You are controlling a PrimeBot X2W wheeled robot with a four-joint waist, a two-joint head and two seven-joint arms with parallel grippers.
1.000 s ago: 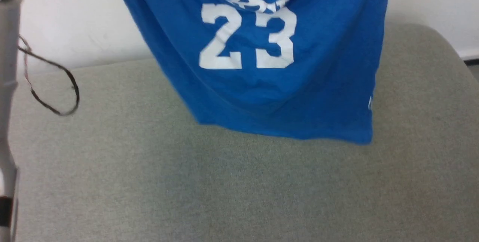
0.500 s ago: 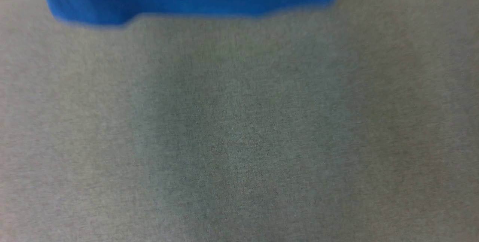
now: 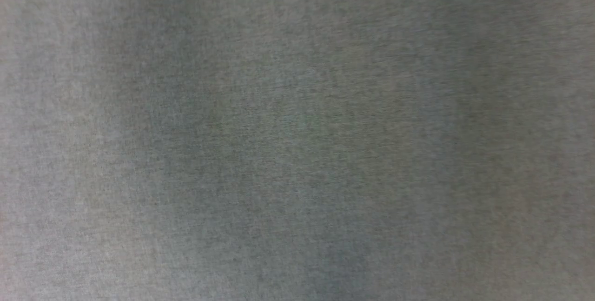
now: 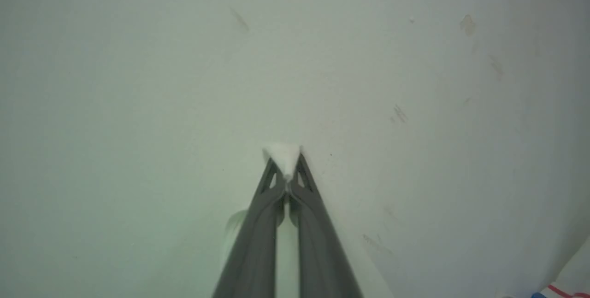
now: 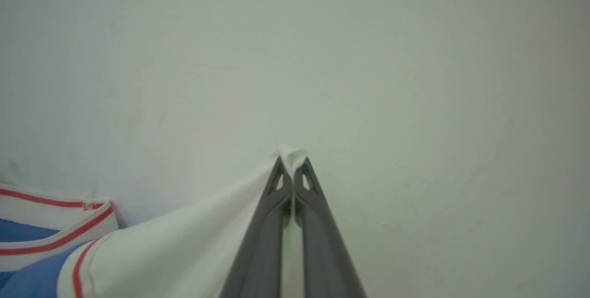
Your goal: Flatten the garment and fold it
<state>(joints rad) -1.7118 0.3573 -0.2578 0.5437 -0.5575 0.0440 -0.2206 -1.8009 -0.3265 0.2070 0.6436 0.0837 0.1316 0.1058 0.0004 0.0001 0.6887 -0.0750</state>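
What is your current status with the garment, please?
Left gripper shut on the garment. Right gripper shut on it too, white fabric pinched. Grey surface ahead; no obstacle seen.

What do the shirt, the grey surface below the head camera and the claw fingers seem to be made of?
Shirt: probably soft knit cloth, matt; it drapes and bunches where pinched.
Grey surface: woven or felt-like fabric, matt; a fine mottled grain shows.
Fingers of the right claw: likely hard plastic, smooth dark grey with slight sheen; moulded cut-outs near the tips.
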